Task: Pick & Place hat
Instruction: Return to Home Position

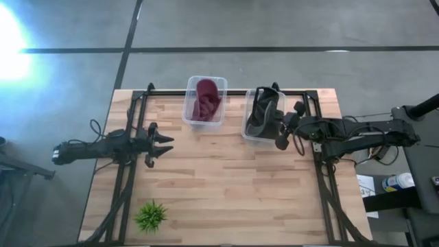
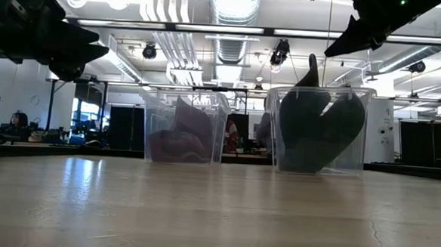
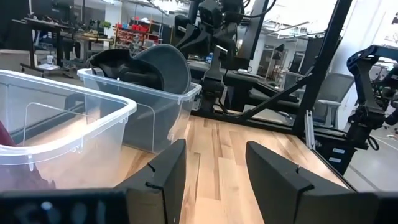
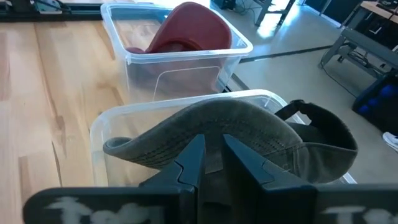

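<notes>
A dark grey hat (image 1: pixel 260 113) lies in the right clear bin (image 1: pixel 248 134) at the table's far side, with one part sticking up above the bin's rim (image 2: pixel 312 68). A maroon hat (image 1: pixel 206 99) lies in the left clear bin (image 1: pixel 186 118). My right gripper (image 4: pixel 213 155) is at the right bin's near right corner, shut and empty. My left gripper (image 1: pixel 163 144) is open and empty above the table's left part, pointing toward the table's right side. My right gripper holds nothing between its two fingers. The fingers come slanting down from the table's right side over the bin's rim. The hat's crown and strap rest inside the bin.
A small green plant (image 1: pixel 151 216) stands near the table's front left corner. Black frame rails run along the table's left and right sides (image 1: pixel 322 178). The bare wood between the arms and the front edge is free (image 1: pixel 233 185).
</notes>
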### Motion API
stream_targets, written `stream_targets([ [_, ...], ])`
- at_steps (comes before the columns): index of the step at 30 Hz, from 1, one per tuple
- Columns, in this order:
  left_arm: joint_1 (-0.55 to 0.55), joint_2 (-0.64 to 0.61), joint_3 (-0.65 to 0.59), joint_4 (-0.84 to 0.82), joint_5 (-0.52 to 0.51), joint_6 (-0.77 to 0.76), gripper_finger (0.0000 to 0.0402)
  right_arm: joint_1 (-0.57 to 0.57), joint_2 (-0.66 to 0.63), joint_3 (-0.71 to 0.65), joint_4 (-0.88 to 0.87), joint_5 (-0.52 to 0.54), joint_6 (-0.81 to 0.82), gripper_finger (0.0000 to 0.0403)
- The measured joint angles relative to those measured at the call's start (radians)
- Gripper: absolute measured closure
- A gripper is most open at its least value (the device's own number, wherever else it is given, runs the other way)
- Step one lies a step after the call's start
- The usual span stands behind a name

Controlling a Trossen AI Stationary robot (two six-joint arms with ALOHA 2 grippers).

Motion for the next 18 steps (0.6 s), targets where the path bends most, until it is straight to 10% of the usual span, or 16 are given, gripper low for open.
stream_targets([
  [18,0.0,0.003,0.002,-0.013,0.0,-0.001,0.0241,0.0,0.095,-0.001,-0.001,-0.002,-0.035,0.0355],
])
